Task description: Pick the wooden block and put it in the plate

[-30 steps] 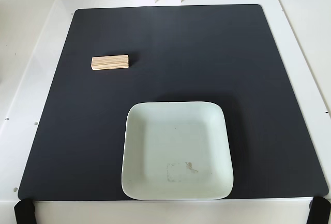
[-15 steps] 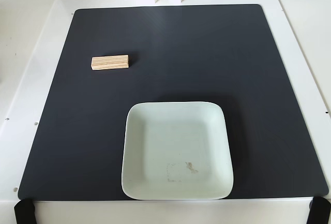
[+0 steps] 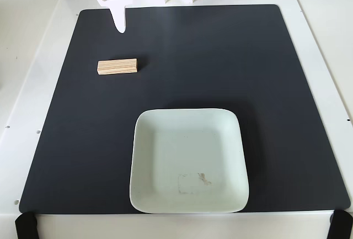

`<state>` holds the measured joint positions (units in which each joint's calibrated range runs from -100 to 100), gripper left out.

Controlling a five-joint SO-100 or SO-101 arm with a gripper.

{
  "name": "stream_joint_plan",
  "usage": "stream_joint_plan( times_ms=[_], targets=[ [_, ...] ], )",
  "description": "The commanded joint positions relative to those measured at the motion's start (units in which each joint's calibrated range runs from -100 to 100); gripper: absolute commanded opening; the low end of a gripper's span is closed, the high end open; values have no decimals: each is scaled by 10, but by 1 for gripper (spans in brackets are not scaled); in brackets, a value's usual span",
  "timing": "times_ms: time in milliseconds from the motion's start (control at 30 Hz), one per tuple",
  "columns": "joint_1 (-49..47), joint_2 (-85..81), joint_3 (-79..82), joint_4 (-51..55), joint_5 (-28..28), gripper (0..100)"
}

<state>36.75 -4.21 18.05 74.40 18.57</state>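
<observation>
In the fixed view the white gripper point(image 3: 120, 26) is reaching in from the top edge at about eleven o'clock of the black mat point(image 3: 220, 57), its one visible pointed finger point(image 3: 119, 21) hanging over the mat's upper left part with the tip aimed toward six o'clock. Only that single finger is showing clearly under the white housing with its dark motor block, so I cannot tell whether the jaws are standing apart or pressed together; nothing is lying in its grasp and the finger is touching no object. One wooden block point(image 3: 117, 66) is lying flat on the mat at about ten o'clock from the mat's centre, its long side running left to right, with lengthwise grain stripes showing on its face; it is sitting just toward six o'clock of the fingertip, near it but apart from it. One plate point(image 3: 143, 139), pale mint green, square with rounded corners and a raised rim, is resting at about six o'clock of the mat, its near rim reaching the mat's lower edge, and it is well apart from the block, which lies toward ten o'clock of it. A faint square outline and a small smudge are showing inside the plate toward its lower middle. The mat is lying on a white table point(image 3: 325, 40), and two black clamps, one at each lower corner point(image 3: 25, 227), are gripping the table's front edge. No readable writing, label or brand is showing on anything.
</observation>
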Motion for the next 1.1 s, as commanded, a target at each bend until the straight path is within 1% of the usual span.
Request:
stream_joint_plan(
  times_ms=[0,167,233,300,467,567,700,933,1067],
  targets=[
    [-5,0,-23,-3,3,1],
    [-11,0,-20,-3,3,1],
    [-11,1,-15,-3,3,3],
    [-11,1,-15,-3,0,8],
    [-11,2,-1,-3,2,25],
    [-11,23,7,-3,2,30],
    [-11,63,-5,-5,2,31],
    [0,107,-12,-83,2,31],
    [10,123,-12,-94,2,31]
  ],
)
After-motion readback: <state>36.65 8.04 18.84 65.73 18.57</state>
